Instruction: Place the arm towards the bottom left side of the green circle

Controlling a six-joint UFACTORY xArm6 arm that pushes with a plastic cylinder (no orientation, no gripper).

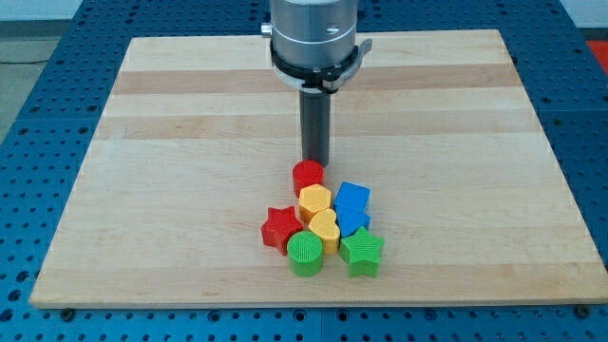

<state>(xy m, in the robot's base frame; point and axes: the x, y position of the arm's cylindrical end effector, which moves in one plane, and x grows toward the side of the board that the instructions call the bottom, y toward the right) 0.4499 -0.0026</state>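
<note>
The green circle (305,253) is a round ribbed block at the bottom of a tight cluster near the board's lower middle. My tip (314,160) is at the end of the dark rod, just above the red circle (308,176) at the cluster's top. The tip is well above the green circle, toward the view's top, with the yellow blocks between them. A red star (280,228) touches the green circle on its upper left. A green star (362,252) lies to its right.
A yellow hexagon (314,202) and a yellow heart (325,228) sit in the cluster's middle. Two blue blocks (351,201) are stacked on the cluster's right. The wooden board (171,142) rests on a blue perforated table.
</note>
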